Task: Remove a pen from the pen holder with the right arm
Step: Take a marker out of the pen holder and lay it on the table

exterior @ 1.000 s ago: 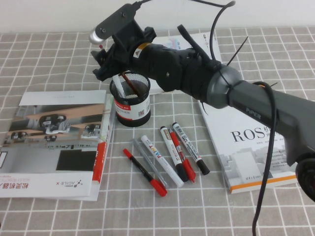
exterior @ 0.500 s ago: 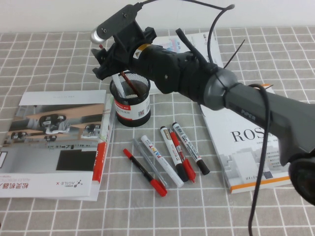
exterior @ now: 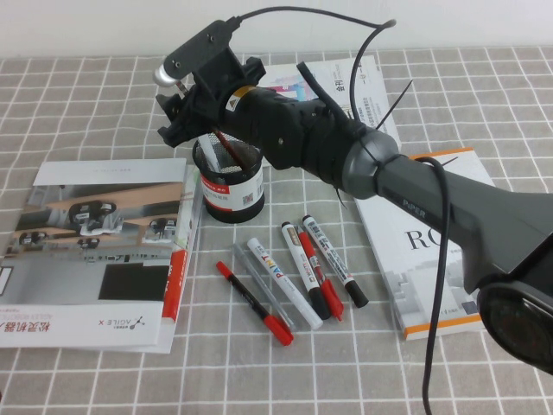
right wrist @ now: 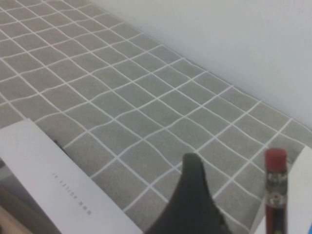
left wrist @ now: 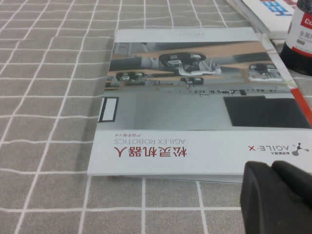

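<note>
Nearest, left gripper (left wrist: 275, 195) by the edge of a booklet (exterior: 95, 251) on the checked worktop (exterior: 69, 372), fingers together. Further in, several loose pens (exterior: 298, 272) lying side by side between booklet and a white book (exterior: 406, 285). Beyond them, black mesh pen holder (exterior: 229, 181) upright, a red pen (right wrist: 274, 195) leaning inside. Above its far side, right gripper (exterior: 177, 117), fingers apart, clamped on nothing, the pen's top close beside one finger

Robotics lab desk: ROS book (exterior: 406, 277), AgileX brochure (exterior: 95, 259), pen holder (exterior: 232, 186), scattered markers (exterior: 285, 281).
</note>
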